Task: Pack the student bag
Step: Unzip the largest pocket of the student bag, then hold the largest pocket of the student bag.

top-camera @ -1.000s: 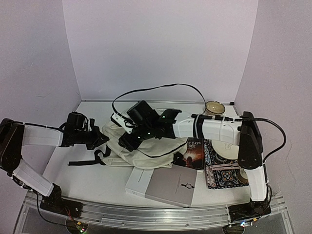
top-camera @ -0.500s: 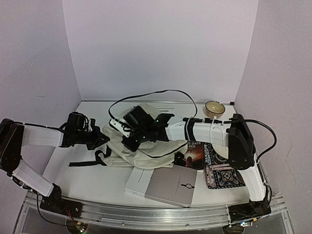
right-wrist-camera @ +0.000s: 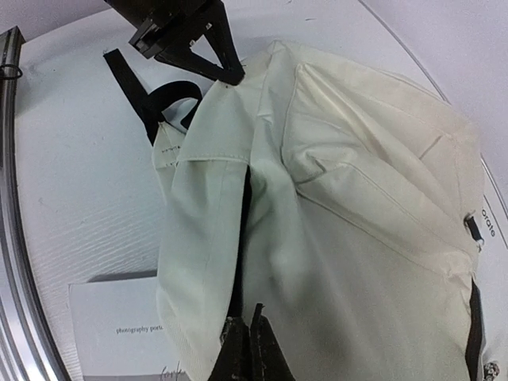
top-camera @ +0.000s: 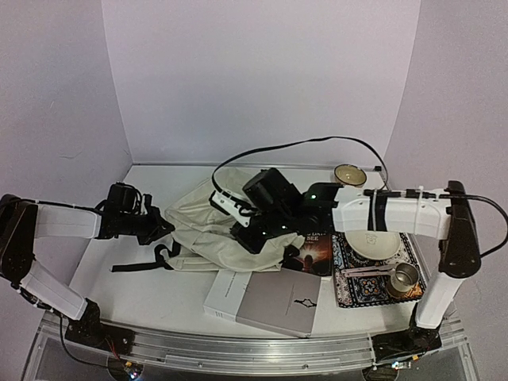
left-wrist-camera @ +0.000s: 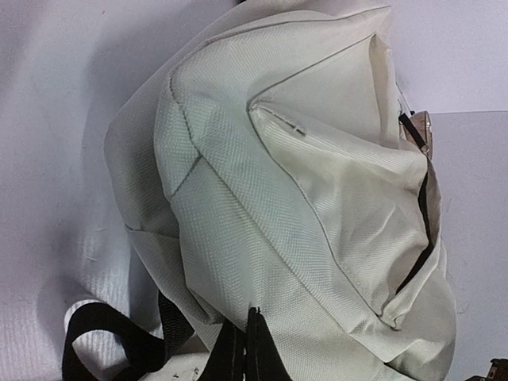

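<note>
Bag (top-camera: 208, 232) lies on the table (top-camera: 143, 294) left of centre, slumped on its side, with its length running from left to right, so it spans the gap between your two claws. At its left end, the left claw (top-camera: 162, 228) is closed, and its tips appear to be pinching the cream cloth just above the black strap (top-camera: 139, 264), which trails off toward the near left. At the bag's right end, the right claw (top-camera: 248, 238) is closed too, with its tips pressed together in the cloth. It looks like a thin pinch of fabric, though the fold hides how much is caught. With each arm at one end, neither has to reach across the bag. In the right wrist view, the black zipper (right-wrist-camera: 474, 309) runs along the near side of the bag, toward you and right down to the right claw's tips. I judge that the mouth has to be turned or pulled open on that side before anything goes in. A white book (top-camera: 266, 300) sits in front of the bag. Further right, a dark book (top-camera: 315, 250) lies just beside the bag's right end, next to a patterned mat (top-camera: 357, 287). All of these are on the right arm's side, so that arm is nearer for loading while the left arm anchors the bag.
</note>
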Controlling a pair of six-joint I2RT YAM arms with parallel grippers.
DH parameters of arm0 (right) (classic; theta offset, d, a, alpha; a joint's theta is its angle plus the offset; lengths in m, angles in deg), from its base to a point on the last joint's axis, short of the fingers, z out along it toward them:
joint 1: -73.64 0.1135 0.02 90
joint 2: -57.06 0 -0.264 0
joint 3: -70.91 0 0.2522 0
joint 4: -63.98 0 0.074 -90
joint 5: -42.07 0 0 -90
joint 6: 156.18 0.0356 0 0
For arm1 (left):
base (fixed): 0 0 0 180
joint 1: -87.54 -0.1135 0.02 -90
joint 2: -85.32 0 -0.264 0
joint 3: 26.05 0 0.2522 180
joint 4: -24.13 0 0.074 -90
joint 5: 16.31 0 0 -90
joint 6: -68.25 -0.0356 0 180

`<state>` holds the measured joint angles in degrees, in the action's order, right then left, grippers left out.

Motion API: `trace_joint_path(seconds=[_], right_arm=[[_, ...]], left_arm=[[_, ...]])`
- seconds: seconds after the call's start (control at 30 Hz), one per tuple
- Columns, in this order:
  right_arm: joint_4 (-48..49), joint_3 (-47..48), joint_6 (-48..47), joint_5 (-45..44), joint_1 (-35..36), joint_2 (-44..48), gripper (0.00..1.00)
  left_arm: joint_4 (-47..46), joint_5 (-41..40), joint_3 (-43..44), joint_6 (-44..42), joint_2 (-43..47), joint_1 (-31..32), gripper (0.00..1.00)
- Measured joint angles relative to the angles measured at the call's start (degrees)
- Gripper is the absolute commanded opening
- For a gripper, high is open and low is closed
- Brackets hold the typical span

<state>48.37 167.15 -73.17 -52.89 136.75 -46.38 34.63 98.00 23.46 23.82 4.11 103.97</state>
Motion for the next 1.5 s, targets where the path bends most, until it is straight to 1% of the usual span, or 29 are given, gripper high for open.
trace_joint_path(seconds=[0.1, 0.23, 0.33, 0.43, 0.47, 0.53, 0.63, 0.7, 0.77, 0.83, 0.97, 1.07, 1.33, 1.5], right_arm=[[0.41, -5.43, 0.38, -1.86, 0.04, 4.89, 0.00], [1.06, -10.59, 0.87, -5.10, 0.07, 8.86, 0.00], [2.20, -11.74, 1.51, -5.96, 0.09, 9.50, 0.00], [4.37, -11.70, 2.46, -4.36, 0.09, 9.51, 0.00], [5.12, -11.60, 2.81, -3.45, 0.09, 9.50, 0.00], [5.57, -10.87, 3.58, -1.58, 0.09, 9.16, 0.00], [5.07, -7.62, 4.61, 0.52, 0.04, 7.27, 0.00], [4.96, -5.32, 5.39, 1.11, 0.00, 5.76, 0.00], [4.86, -2.97, 6.41, 1.22, -0.07, 4.14, 0.00], [4.77, -1.27, 7.37, 0.91, -0.07, 2.93, 0.00], [4.80, 0.07, 9.13, -0.07, -0.07, 2.12, 0.00], [4.78, 0.32, 10.37, -0.28, -0.07, 2.06, 0.00], [4.85, 2.72, 12.73, 1.02, -0.09, 1.12, 0.00], [4.84, 4.27, 13.77, 2.35, -0.09, 0.21, 0.00]], left_arm=[[1.42, -0.01, 0.00, -0.88, 0.88, -1.58, 0.00], [3.84, -0.23, 0.00, -2.31, 2.17, -4.49, 0.00], [5.93, -0.46, 0.00, -3.65, 2.30, -7.06, 0.00], [8.04, -0.86, 0.15, -5.31, 2.30, -8.95, 0.01], [8.82, -1.15, 0.33, -5.90, 2.31, -9.26, 0.05], [10.62, -2.02, 1.01, -7.32, 2.61, -9.41, 0.18], [13.00, -6.81, 2.19, -9.52, 4.98, -9.57, 0.37], [14.51, -9.38, 3.27, -11.18, 7.54, -8.94, 0.48], [15.90, -11.17, 4.79, -12.74, 10.83, -6.64, 0.56], [16.81, -11.90, 6.53, -14.55, 14.32, -2.98, 0.60], [16.82, -10.57, 8.37, -17.52, 19.47, 3.55, 0.66], [16.95, -10.35, 8.46, -19.18, 21.44, 8.95, 0.69], [14.96, -12.66, 8.26, -20.07, 21.03, 24.48, 0.73], [11.98, -19.61, 8.26, -20.08, 16.56, 33.47, 0.74]])
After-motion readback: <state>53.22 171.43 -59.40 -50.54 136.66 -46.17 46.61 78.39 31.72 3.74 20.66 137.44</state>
